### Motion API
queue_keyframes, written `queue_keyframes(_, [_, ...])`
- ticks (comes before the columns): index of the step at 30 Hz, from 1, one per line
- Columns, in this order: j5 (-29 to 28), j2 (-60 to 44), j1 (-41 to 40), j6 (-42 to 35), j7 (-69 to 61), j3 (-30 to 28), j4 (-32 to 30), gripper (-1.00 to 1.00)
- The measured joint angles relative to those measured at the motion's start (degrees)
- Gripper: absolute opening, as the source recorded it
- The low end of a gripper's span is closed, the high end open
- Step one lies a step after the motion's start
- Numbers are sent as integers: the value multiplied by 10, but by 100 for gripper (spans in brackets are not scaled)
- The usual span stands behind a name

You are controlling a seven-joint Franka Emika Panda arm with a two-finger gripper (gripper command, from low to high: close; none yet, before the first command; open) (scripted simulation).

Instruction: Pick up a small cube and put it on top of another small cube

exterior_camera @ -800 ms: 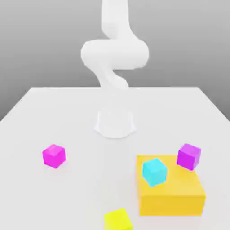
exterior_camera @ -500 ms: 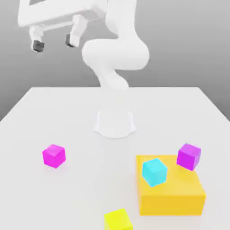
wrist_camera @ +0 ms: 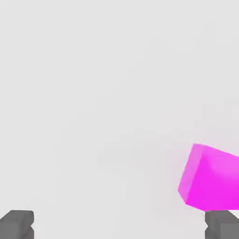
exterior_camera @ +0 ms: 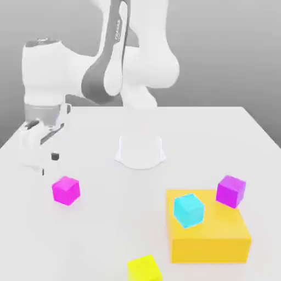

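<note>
A grey backdrop shades behind the pale bench [exterior_camera: 110,219], and the block [exterior_camera: 208,249], big and orange-yellow, sits on the bench toward the exterior view's right.

Starting at the exterior view's left, the hand [exterior_camera: 49,164] is well apart from the block and higher than it. Half a second ago it hung much higher, up against the backdrop; now it has come down to just above the pink cube's level in the picture, with the forearm swung into sight beside it. Its fingers are spread wide, with nothing between them.

Next comes the pink cube [exterior_camera: 66,191], on the bench well apart from the block on the exterior view's left. It has not moved since the earlier frames. The hand view shows it near one fingertip [wrist_camera: 223,225], off to the side of the gap rather than centred in it.

The arm [exterior_camera: 140,101] stands on its base farther back than the block, its foot in the same place as before.

The yellow cube [exterior_camera: 144,269] lies nearer the camera, just beside the block on its exterior-view-left side, partly cut off by the picture's edge.

The cyan cube [exterior_camera: 189,210] is on top of the block, toward its exterior-view-left side. The purple cube [exterior_camera: 230,191] is at the block's far corner on the exterior view's right, overlapping its edge in the picture. These three cubes and the block are unchanged.
</note>
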State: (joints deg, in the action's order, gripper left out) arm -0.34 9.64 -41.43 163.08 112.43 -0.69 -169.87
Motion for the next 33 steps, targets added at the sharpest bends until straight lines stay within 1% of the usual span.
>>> queue_keyframes(1, [-1,-14,-12,12,22,-2,-12,0])
queue_keyframes(3, [1,-51,-20,43,38,-4,-17,0])
queue_keyframes(10, [17,-195,-30,164,32,7,3,0])
queue_keyframes(11, [17,-209,-30,175,32,7,5,-100])
queue_keyframes(18, [16,-209,-31,177,33,8,5,-100])
queue_keyframes(27, [4,-38,-28,32,42,7,-21,-100])
queue_keyframes(33, [46,19,86,-59,54,87,22,-100])
